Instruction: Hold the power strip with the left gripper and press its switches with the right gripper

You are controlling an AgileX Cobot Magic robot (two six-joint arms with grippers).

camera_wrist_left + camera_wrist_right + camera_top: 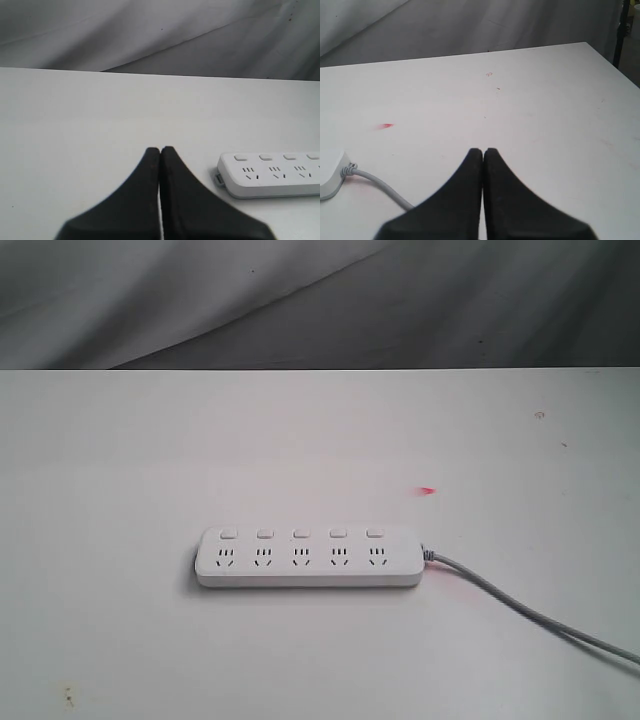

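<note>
The long white plastic power strip (308,558) lies untouched on the tabletop (120,460), white square switches (301,534) up for pressing. The black left end effector (160,150) and right end effector (483,151) are pinched together, empty.

We see a white table (120,460) bearing the power strip (308,558), which lies flat with its sockets up. Its grey cord (520,612) trails from one end across the tabletop. A small red smear (428,490) lies beyond that end.
</note>
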